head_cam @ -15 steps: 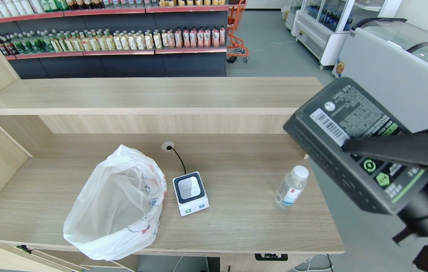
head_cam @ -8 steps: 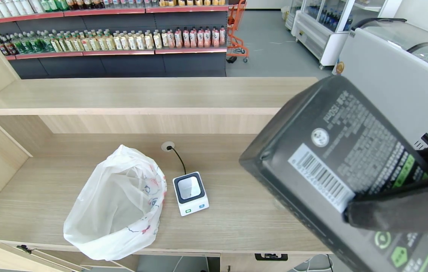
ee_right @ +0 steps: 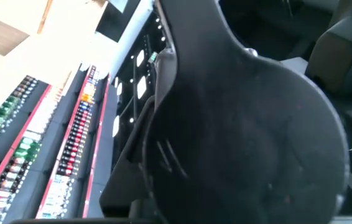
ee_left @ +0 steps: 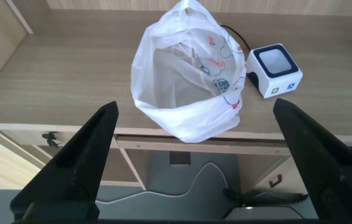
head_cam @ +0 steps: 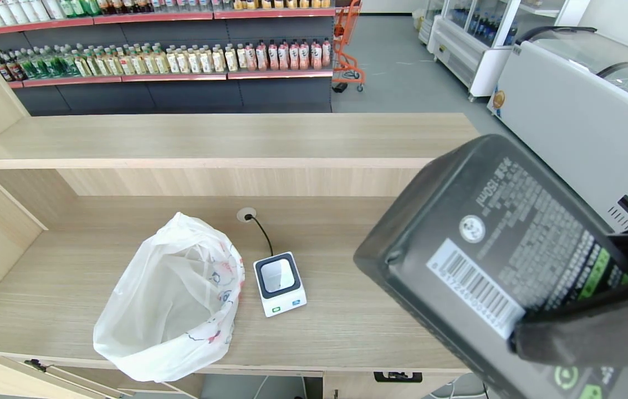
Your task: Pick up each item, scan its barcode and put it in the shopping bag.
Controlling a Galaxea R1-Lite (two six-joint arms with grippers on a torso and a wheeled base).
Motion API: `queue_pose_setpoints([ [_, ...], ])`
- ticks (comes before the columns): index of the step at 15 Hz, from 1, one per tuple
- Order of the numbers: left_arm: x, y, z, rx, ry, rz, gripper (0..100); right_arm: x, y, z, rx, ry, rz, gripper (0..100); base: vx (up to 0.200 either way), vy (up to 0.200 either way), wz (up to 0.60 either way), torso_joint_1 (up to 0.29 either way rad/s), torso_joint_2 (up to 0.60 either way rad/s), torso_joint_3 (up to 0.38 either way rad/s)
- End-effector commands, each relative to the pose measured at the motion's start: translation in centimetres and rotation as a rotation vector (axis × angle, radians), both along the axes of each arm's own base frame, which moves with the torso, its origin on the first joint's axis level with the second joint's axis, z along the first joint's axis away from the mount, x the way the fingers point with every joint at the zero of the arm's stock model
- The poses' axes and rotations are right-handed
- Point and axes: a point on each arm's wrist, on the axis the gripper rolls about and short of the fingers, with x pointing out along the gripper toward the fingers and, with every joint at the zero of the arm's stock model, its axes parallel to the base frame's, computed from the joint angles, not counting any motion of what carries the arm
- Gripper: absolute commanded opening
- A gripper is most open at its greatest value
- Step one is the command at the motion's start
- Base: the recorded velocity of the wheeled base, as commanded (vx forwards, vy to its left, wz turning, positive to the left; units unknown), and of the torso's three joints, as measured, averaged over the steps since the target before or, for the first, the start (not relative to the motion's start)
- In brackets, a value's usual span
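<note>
Above the tabletop's (head_cam: 347,321) right edge, right tool (head_cam: 546,332) clenched on black carton (head_cam: 513,260), long axis slanting away leftward, barcode upward, slightly higher than before, left tool (ee_left: 194,106) spread open.

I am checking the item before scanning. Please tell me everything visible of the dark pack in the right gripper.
The dark pack is a charcoal, box-shaped carton with rounded edges, matte in look. Its upturned face carries a white barcode label, a round white emblem, dense pale print and green marks. It is tilted and held high above the right end of the counter, gripped by the right gripper, one finger across that face.
</note>
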Motion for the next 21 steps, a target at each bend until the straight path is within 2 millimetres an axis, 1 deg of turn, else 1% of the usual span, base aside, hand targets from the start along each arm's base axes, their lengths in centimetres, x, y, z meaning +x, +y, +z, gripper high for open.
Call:
queue_pose_setpoints([
  [1,0.0,0.0,0.0,-0.001,-0.002,0.0,100,-0.2,-0.3,0.2,0.007,-0.005,-0.002,0,0.0,0.0,0.0,0.0,0.0,0.0],
  [4,0.0,0.0,0.0,-0.001,-0.002,0.0,100,-0.4,-0.7,0.3,0.005,0.004,0.005,0,0.0,0.0,0.0,0.0,0.0,0.0],
  [6,0.0,0.0,0.0,-0.001,0.0,0.0,100,-0.5,-1.5,0.2,0.005,0.009,-0.013,0,0.0,0.0,0.0,0.0,0.0,0.0],
  [9,0.0,0.0,0.0,-0.001,0.0,0.0,100,-0.4,-2.1,-0.5,-0.035,0.052,-0.036,0,0.0,0.0,0.0,0.0,0.0,0.0],
  [14,0.0,0.0,0.0,-0.001,-0.002,0.0,100,-0.8,-3.1,-0.8,-0.066,0.081,-0.038,0,0.0,0.0,0.0,0.0,0.0,0.0],
  [19,0.0,0.0,0.0,-0.001,-0.002,0.0,100,-1.1,-3.3,-0.7,-0.063,0.08,-0.038,0,0.0,0.0,0.0,0.0,0.0,0.0],
  [20,0.0,0.0,0.0,-0.001,0.0,0.0,100,-0.8,-3.4,-0.6,-0.072,0.121,-0.051,0,0.0,0.0,0.0,0.0,0.0,0.0],
  [21,0.0,0.0,0.0,-0.001,-0.002,0.0,100,0.5,-4.1,-0.5,-0.092,0.274,-0.129,0,0.0,0.0,0.0,0.0,0.0,0.0],
])
